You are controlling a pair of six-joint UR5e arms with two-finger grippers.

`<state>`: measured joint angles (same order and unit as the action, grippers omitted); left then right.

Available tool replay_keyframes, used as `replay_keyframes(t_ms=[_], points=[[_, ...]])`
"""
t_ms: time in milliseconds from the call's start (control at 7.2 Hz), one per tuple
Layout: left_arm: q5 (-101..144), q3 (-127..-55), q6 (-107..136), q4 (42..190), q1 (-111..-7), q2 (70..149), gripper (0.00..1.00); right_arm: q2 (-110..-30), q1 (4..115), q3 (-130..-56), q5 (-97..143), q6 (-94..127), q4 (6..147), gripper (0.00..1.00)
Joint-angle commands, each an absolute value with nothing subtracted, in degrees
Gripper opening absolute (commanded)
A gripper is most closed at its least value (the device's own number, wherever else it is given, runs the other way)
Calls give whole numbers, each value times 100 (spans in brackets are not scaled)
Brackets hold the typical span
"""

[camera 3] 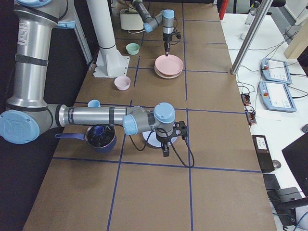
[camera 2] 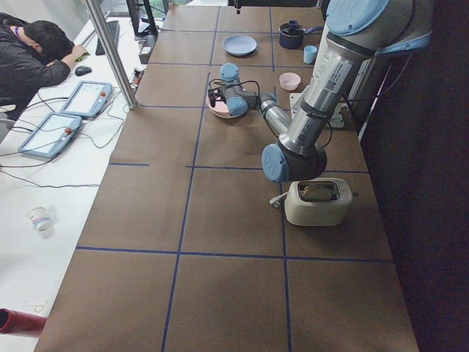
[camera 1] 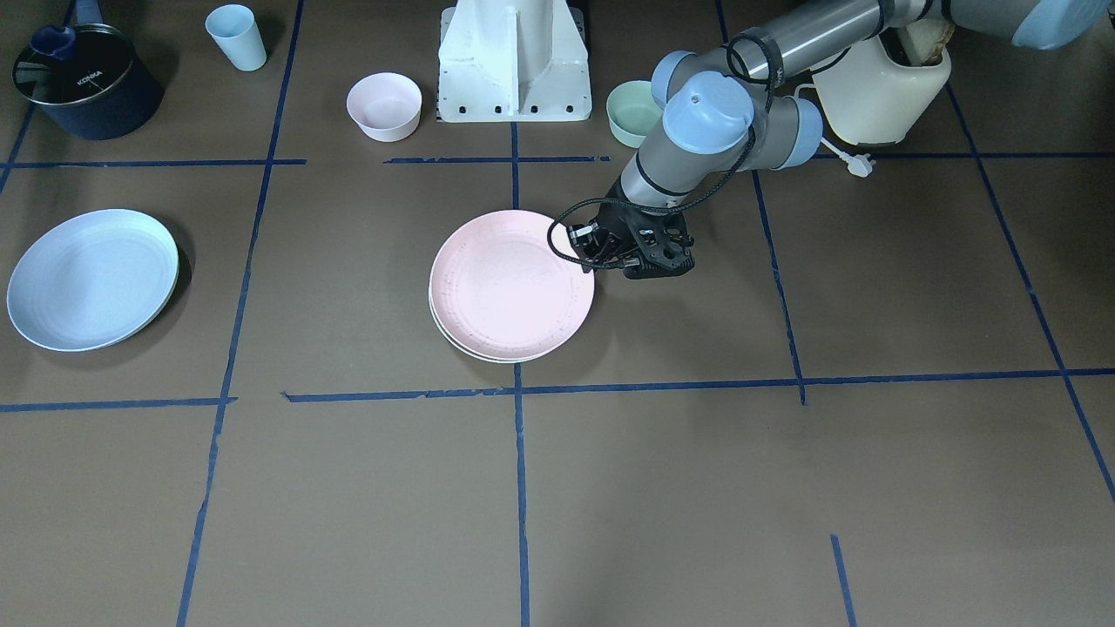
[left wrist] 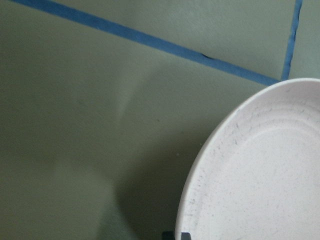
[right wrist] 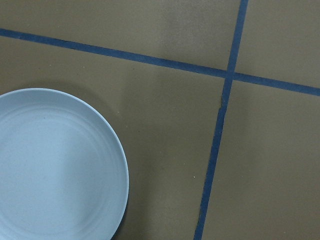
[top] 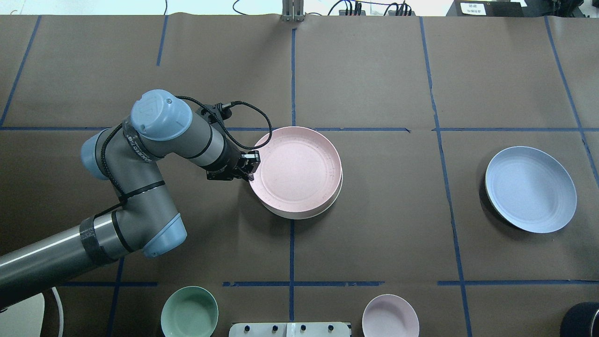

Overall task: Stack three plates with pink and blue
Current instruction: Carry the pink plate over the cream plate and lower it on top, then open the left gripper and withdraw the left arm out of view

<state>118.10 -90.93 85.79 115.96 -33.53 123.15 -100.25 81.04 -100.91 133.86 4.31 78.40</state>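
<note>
The pale pink plate (camera 1: 510,279) lies on the cream-white plate (camera 1: 505,355) at the table's middle, slightly offset; both also show in the overhead view, pink plate (top: 299,168) and cream-white plate (top: 299,215). My left gripper (camera 1: 595,259) sits at the pink plate's rim and looks shut on it; a dark fingertip shows at the rim (left wrist: 176,236). The light blue plate (camera 1: 91,279) lies alone far to the side (top: 531,189). My right gripper (camera 3: 165,153) hangs near the blue plate (right wrist: 55,170); it is open.
A small pink bowl (camera 1: 384,105) and a mint-green bowl (camera 1: 629,113) flank the robot base (camera 1: 512,61). A blue cup (camera 1: 237,37) and a dark pot (camera 1: 87,83) stand in one corner. A cream toaster (camera 1: 880,87) stands under the left arm.
</note>
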Motion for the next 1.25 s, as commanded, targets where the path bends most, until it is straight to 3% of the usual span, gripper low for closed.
replay_keyframes(t_ms=[0,139,417,833,1111], points=[[11804,-9097,8526,11575,-3331,12322,85,-10020,8104,-10090,13386,431,7840,100],[11760,-9114,8473,11575,-3331,12305,100,-10020,8104,-10099,13386,431,7840,100],[12082,-9393,7575,11384,-3723,11825,100,-10020,8104,-10099,13386,422,7831,100],[12604,-11119,4030,9002,-5164,10482,100,-10019,8104,-10099,13377,439,7840,100],[12621,-11679,1778,8263,-6295,9402,100,-10011,8104,-10099,13386,431,7840,100]])
